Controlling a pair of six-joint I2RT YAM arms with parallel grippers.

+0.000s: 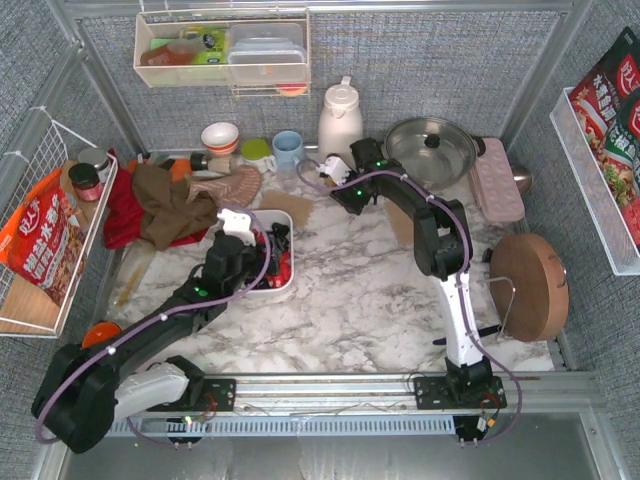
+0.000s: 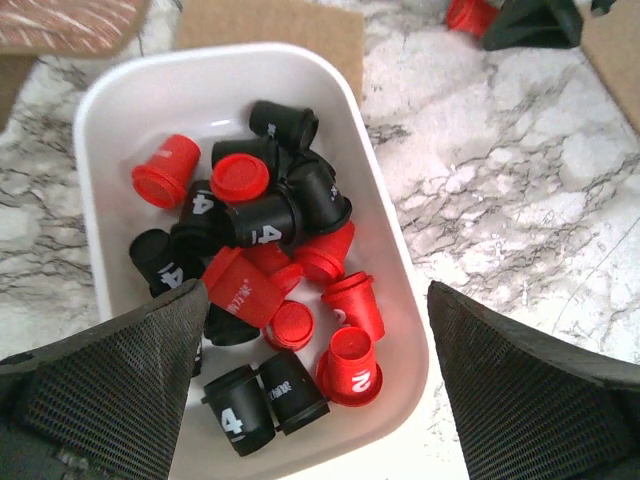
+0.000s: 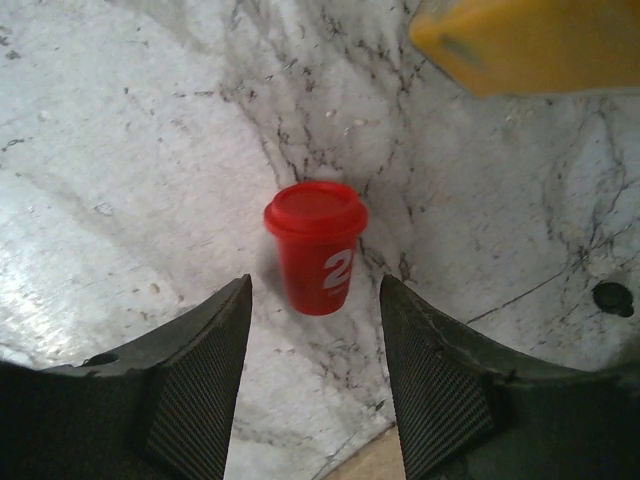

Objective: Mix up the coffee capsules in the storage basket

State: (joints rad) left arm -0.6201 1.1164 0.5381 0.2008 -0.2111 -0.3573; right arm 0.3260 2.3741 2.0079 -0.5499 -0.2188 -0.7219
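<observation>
The white storage basket (image 2: 150, 110) lies left of the table's centre (image 1: 285, 285). Inside is a jumble of red and black coffee capsules (image 2: 260, 220), most lying on their sides. My left gripper (image 2: 318, 310) hovers over the basket's near end (image 1: 250, 235), open wide with nothing held. One red capsule (image 3: 313, 245) marked "2" sits lid-up on the marble outside the basket; it also shows in the left wrist view (image 2: 470, 12). My right gripper (image 3: 315, 290) is low over the table at the back (image 1: 338, 172), open, its fingers either side of that capsule's near end without touching it.
A brown card sheet (image 2: 270, 25) lies just beyond the basket. A yellow object (image 3: 530, 40) sits past the lone capsule. Behind are a white jug (image 1: 340, 115), a lidded pot (image 1: 430, 145), a pink tray (image 1: 497, 180) and cups (image 1: 288, 148). Crumpled cloths (image 1: 170, 200) lie left; a round wooden board (image 1: 530, 285) lies right.
</observation>
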